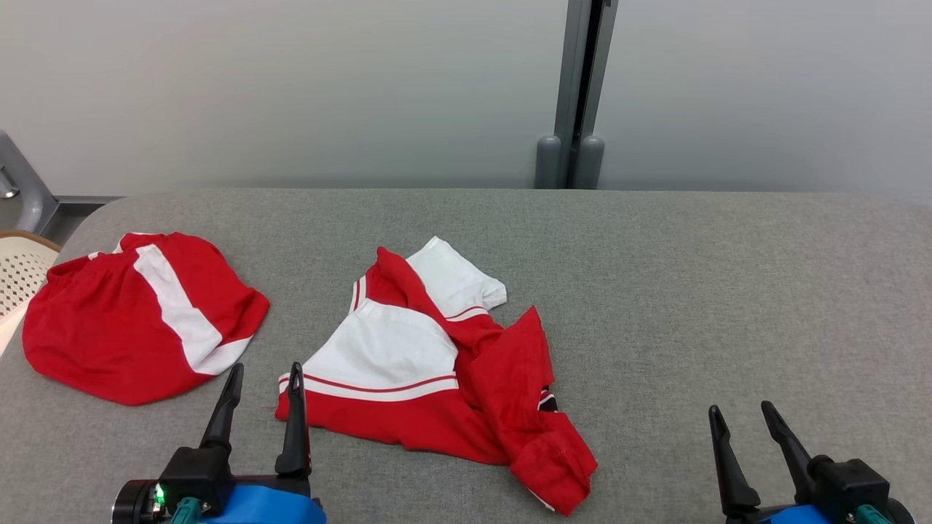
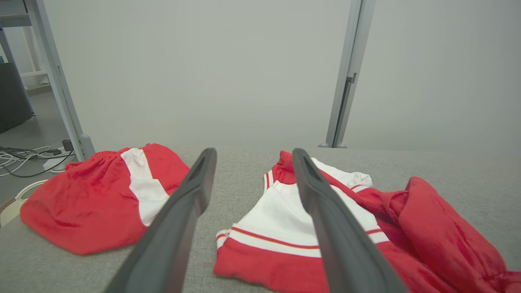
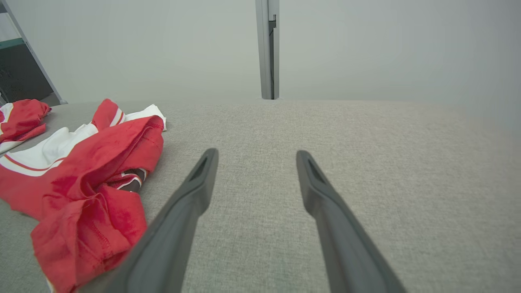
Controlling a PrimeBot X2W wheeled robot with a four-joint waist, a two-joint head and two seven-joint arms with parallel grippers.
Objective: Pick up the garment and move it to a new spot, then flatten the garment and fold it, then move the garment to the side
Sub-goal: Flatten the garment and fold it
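Shorts (image 1: 138,313) far left, leave them. Left pincer (image 1: 266,367) wide open, empty, by the hem of the shirt (image 1: 408,356), which lies crumpled mid-tabletop (image 1: 692,291). Right pincer (image 1: 741,407) wide open, empty, right of it. To flatten: pinch single-layer corners, spread outward, unroll the bunched right side first.

Left gripper (image 2: 254,154), jaws spread wide, above a grey fabric surface (image 2: 244,175). A crumpled red-and-white garment (image 2: 276,215) lies right of centre, partly behind the right-hand finger. A second red garment with a white stripe (image 2: 93,203) lies apart at left. Cables (image 2: 24,158) cross the floor beyond.
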